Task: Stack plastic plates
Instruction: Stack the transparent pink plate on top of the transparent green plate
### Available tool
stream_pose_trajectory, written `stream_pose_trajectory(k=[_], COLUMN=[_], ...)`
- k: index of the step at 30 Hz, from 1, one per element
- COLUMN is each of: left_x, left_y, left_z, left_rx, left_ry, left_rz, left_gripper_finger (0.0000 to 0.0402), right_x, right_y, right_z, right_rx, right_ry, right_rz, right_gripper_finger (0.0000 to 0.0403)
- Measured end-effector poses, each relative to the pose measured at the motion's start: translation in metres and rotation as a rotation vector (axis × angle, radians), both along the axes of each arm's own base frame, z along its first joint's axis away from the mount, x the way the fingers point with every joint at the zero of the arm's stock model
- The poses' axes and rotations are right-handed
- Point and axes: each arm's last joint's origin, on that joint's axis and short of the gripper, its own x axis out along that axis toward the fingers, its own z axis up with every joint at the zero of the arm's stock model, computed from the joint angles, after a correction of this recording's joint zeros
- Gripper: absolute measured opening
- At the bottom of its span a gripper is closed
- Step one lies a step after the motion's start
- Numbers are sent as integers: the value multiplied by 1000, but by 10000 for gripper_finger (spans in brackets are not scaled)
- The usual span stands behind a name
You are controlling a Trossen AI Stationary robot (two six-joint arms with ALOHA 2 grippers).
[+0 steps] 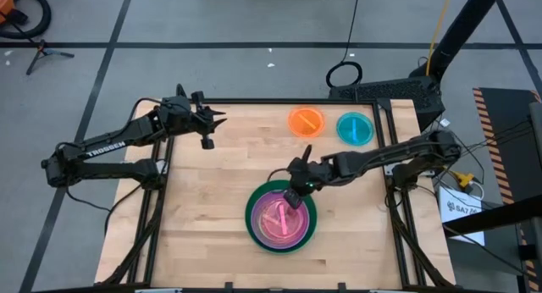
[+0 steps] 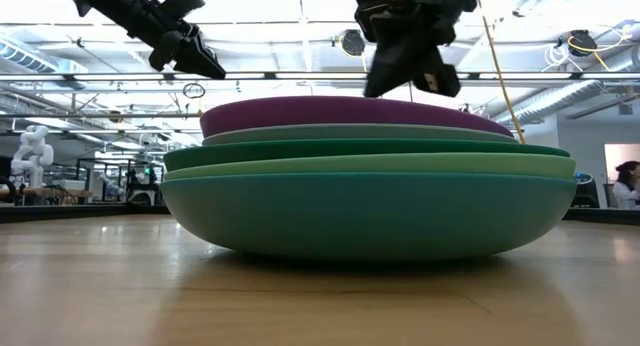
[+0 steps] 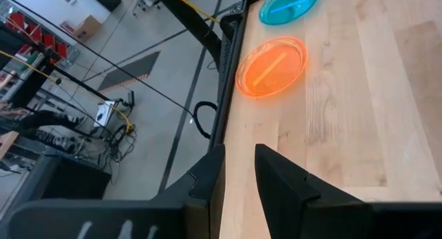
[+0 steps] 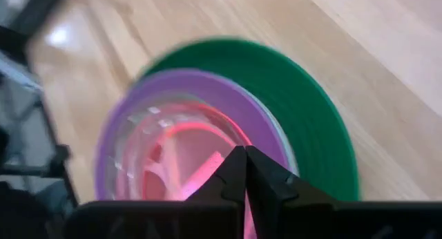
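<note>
The stack of round, shallow plastic plates sits on the pale wooden bench toward its front middle: a dark green plate at the rim, purple above it, a clear pink one on top; from table height a teal plate shows at the bottom. The right gripper hovers over the stack's far edge, jaws pressed together and holding nothing. An orange plate and a teal-blue plate lie side by side at the bench's far edge, well apart from the stack. The left gripper waits over the far left part, jaws narrowly apart and empty. Grey floor with dark tape lines and cables surrounds the bench.
</note>
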Motion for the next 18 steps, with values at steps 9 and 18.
stream_pose_trajectory(k=[9,18], left_x=[0,0], left_y=[0,0], left_z=[0,0], left_rx=[1,0], left_ry=[1,1], left_rz=[0,0], left_gripper_finger=[88,88], right_x=[4,1], right_y=[7,10], right_z=[-3,-18], right_rx=[76,111], right_ry=[252,387], right_rz=[-40,-42], right_gripper_finger=[1,1])
